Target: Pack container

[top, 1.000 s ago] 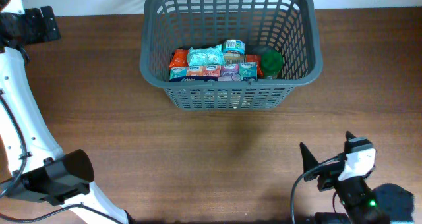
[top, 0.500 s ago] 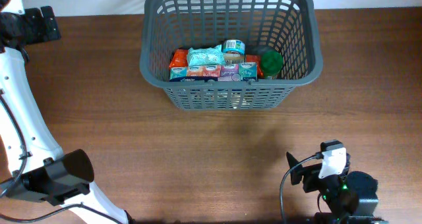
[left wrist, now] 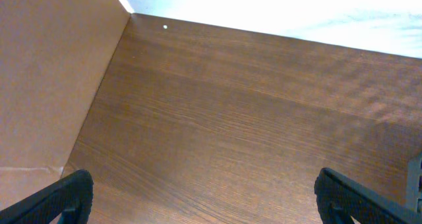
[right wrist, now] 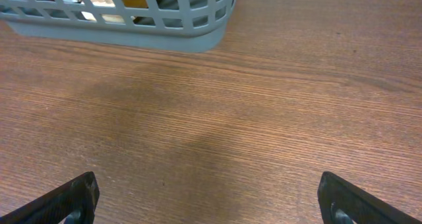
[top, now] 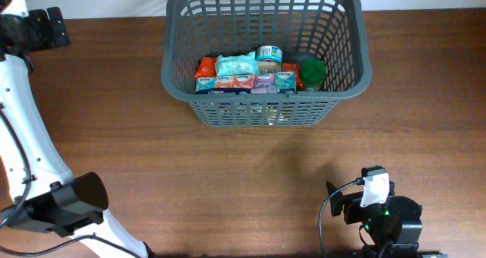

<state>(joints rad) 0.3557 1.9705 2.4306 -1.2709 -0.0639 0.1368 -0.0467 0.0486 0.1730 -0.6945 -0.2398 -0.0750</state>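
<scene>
1. Since neither arm carries anything, I read this as a pause at or near the end of the packing.
2. The container (top: 266, 114) stands at 12 o'clock on the bench (top: 228, 174), well apart from both arms.
3. Inside it, packets (top: 235, 80) line the near wall, with a can (top: 269, 55) behind them and a green-lidded item (top: 311, 70) toward 3 o'clock.
4. My right fingers (right wrist: 72, 196), down at 5 o'clock, are spread wide over bare wood with nothing between them.
5. My left fingers (left wrist: 66, 192), up near 10 o'clock, are spread just as wide and are empty too.
6. I see no loose goods outside the container in any view.
7. If another item waits out of view, the next move calls for a grasp, a lift over the thick rim and a release into the free far half. Otherwise I would keep both arms clear.
</scene>
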